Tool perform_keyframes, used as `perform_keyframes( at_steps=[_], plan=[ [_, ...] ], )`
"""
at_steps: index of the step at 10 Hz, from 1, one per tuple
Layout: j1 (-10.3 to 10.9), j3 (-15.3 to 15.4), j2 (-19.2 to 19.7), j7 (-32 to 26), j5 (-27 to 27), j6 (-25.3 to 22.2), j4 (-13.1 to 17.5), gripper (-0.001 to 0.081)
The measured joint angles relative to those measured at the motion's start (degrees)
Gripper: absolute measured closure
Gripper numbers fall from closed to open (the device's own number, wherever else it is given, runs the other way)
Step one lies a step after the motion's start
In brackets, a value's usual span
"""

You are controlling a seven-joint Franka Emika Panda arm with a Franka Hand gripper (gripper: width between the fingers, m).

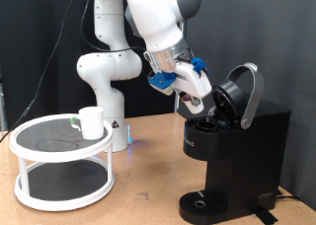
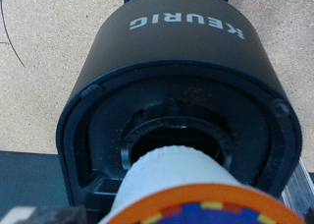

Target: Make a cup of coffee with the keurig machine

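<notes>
**Pod poised over the open brew chamber**

The keurig machine (image 1: 232,146) stands at the exterior view's right with its hinged lid (image 1: 244,92) tipped up and back, so the brew chamber is exposed. In the wrist view the chamber opening (image 2: 177,145) lies straight ahead along the fingers, a dark round well ringed by the machine's black body, with the KEURIG lettering beyond it. A coffee pod (image 2: 186,190), white-walled with an orange, patterned rim, fills the near part of that view and sits just short of the well, its axis roughly in line with the opening.

The gripper (image 1: 197,99) hangs at the mouth of the chamber, just beside the raised lid, angled down towards the machine. The pod seems to be carried at the fingers, which stand a little over half open.

The exterior view alone shows the cup (image 1: 91,121), standing on the top tier of a white round rack (image 1: 59,164) at that view's left, well apart from the machine; the drip tray (image 1: 202,201) below the spout has no cup on it
</notes>
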Motion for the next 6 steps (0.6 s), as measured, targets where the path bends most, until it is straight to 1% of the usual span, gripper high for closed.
perform_keyframes(
  at_steps=[6],
  plan=[
    [0.16,3.09,1.95,0.17,0.0,2.98,-1.45,0.0343]
  ],
)
